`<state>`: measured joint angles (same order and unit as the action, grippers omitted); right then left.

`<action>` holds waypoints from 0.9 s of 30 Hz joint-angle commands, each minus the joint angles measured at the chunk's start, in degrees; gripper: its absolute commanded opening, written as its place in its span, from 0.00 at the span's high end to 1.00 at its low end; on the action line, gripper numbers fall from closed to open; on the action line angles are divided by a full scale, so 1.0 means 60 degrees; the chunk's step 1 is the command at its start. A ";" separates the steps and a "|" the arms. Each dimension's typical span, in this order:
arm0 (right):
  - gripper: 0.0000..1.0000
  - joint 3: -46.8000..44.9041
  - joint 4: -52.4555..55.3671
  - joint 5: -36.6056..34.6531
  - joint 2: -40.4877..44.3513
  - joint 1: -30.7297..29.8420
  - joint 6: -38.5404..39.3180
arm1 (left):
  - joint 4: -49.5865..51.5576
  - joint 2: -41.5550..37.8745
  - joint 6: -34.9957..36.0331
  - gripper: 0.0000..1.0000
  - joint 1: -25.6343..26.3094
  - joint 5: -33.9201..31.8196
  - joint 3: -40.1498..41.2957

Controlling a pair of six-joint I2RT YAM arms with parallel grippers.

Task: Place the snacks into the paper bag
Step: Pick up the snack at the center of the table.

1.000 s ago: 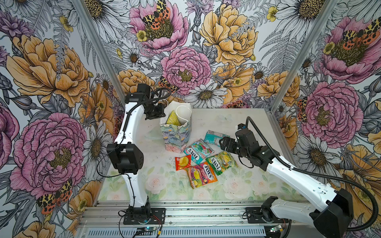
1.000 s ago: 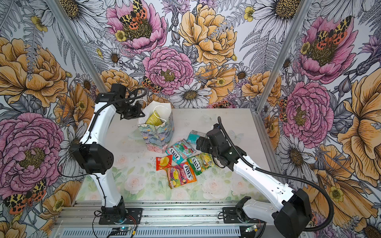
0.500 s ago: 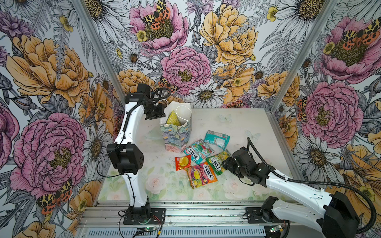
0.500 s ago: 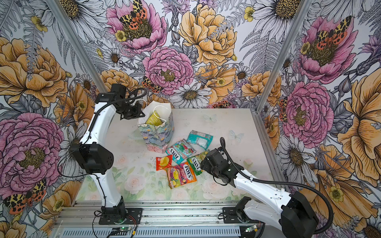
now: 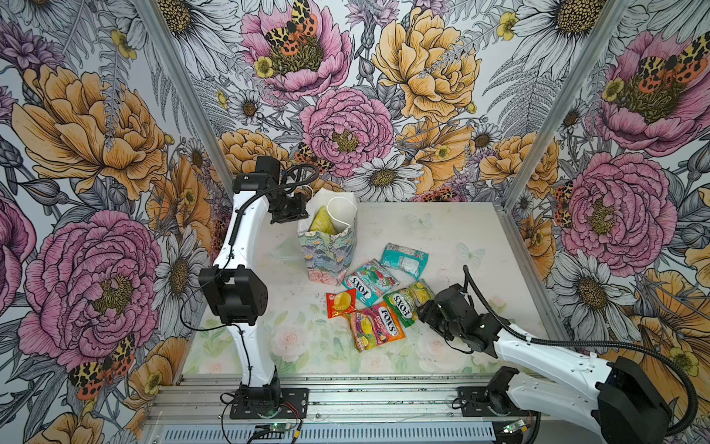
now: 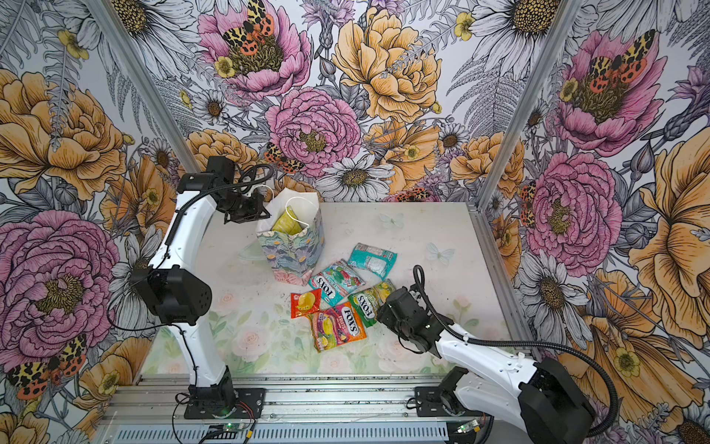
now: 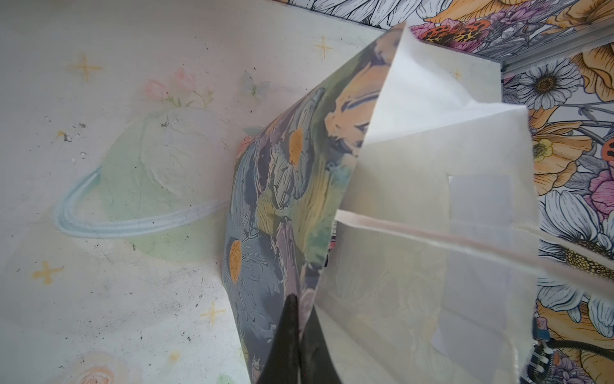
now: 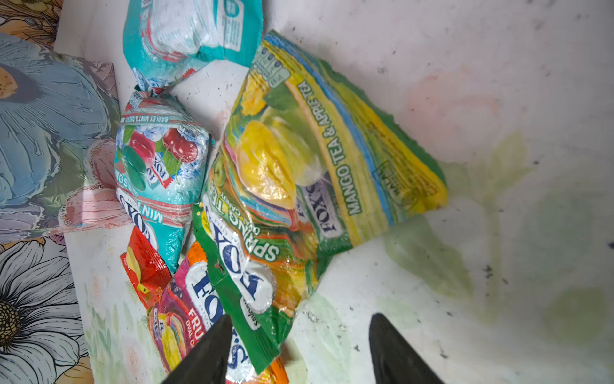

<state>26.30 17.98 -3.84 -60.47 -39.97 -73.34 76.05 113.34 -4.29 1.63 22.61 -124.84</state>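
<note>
The worktop (image 5: pixel 442 230) carries the paper bag (image 5: pixel 328 250), which stands upright and open with its rim pinched tight in the left gripper (image 5: pixel 296 210). One yellow packet (image 5: pixel 322 223) sits inside. By my count five snacks (image 6: pixel 338 278) lie loose just beside the bag's foot, so most of the job is left. The right gripper (image 8: pixel 300 317) hovers low, jaws partly apart and empty, straddling a corner of the green packet (image 8: pixel 246 266), which overlaps the orange packet (image 8: pixel 186 309). Two teal packets (image 5: pixel 404 260) and a small red packet (image 5: pixel 340 303) lie nearer the bag.
</note>
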 commanded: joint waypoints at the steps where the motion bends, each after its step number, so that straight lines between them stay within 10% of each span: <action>1: 0.35 -0.0151 -0.0747 -0.0283 -0.0275 -0.0021 -0.0127 | 0.0025 -0.0255 0.0090 1.00 -0.0022 0.0216 0.0095; 27: 0.48 -0.0775 -0.3540 0.0013 -0.2334 0.0594 -0.0685 | 0.0029 -0.0302 0.0115 1.00 0.0034 0.0218 0.0157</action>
<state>22.31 -1.93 -3.36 -73.14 -36.99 -77.01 76.05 113.34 -4.29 1.63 22.61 -124.79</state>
